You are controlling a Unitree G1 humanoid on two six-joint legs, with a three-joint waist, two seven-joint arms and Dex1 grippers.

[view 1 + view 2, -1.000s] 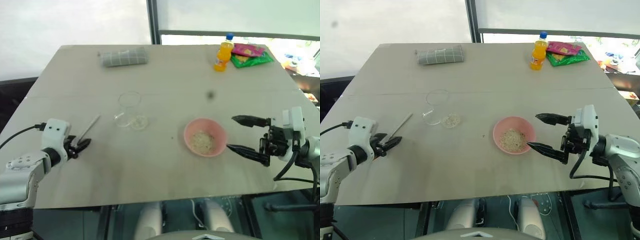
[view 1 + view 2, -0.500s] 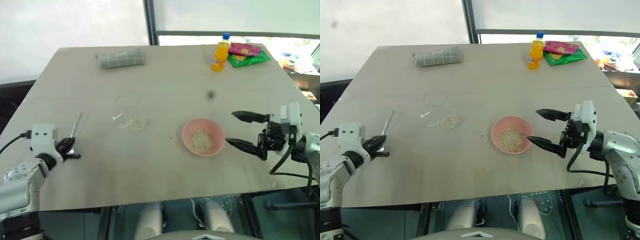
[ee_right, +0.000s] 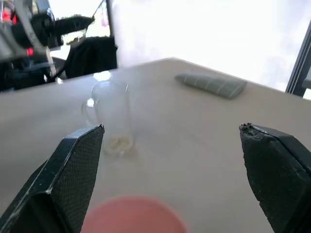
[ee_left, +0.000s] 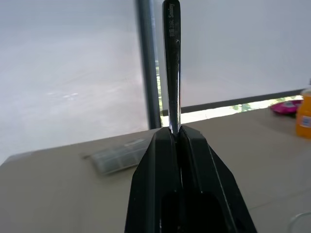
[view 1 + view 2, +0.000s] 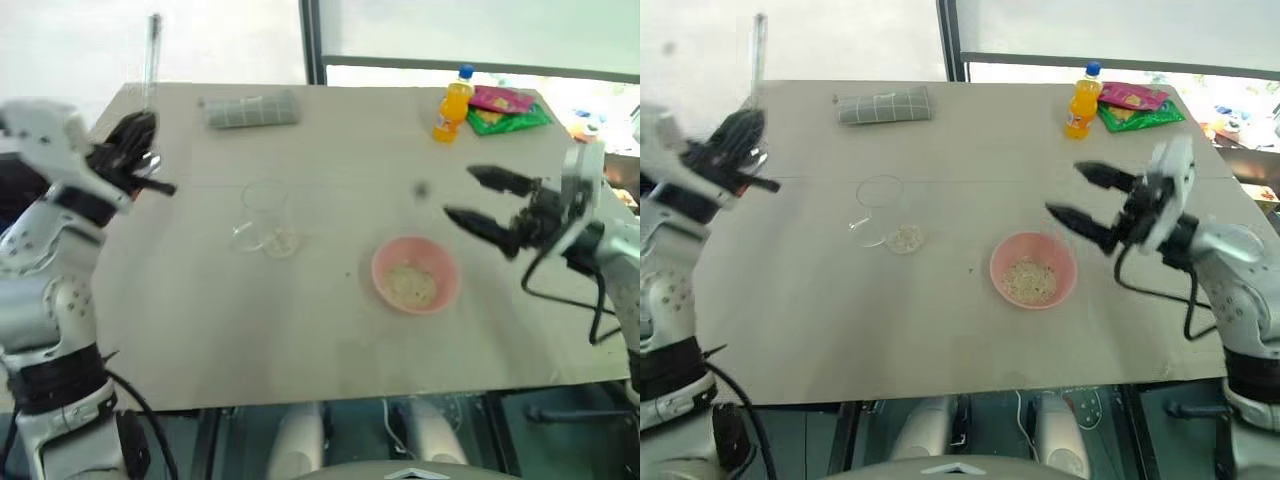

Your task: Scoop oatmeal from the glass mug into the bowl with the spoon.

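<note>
Your left gripper [image 4: 176,138] is clamping the spoon [image 4: 171,63], fingers pinched tight on it, the shaft standing almost straight up past the fingertips. You are holding it high over the table's [image 5: 200,330] left edge, well apart from the glass mug [image 5: 264,212]. The handle end of the spoon is uppermost, and the oval end has to go into the mug.

Your right gripper [image 5: 490,205] is hovering with its jaws spread wide and holding nothing, just above and beyond the bowl [image 5: 415,275], which is sitting on the table with a small heap of oatmeal [image 5: 410,284] already in it.

Moving farther out, the mug is standing upright to the left of the bowl, with a pale patch of oatmeal low beside or inside its base [image 5: 904,238]; whether that patch is in the glass or on the table cannot be told.

To do this step well, you are probably best off bringing the spoon right to the open right gripper to hand it over. Consider steadying the mug with the free gripper, as light glass is likely to slide or topple under the spoon.

Against the far edge, the folded grey cloth [image 5: 250,110], orange bottle [image 5: 450,104] and snack packets [image 5: 503,108] are lying well clear.
</note>
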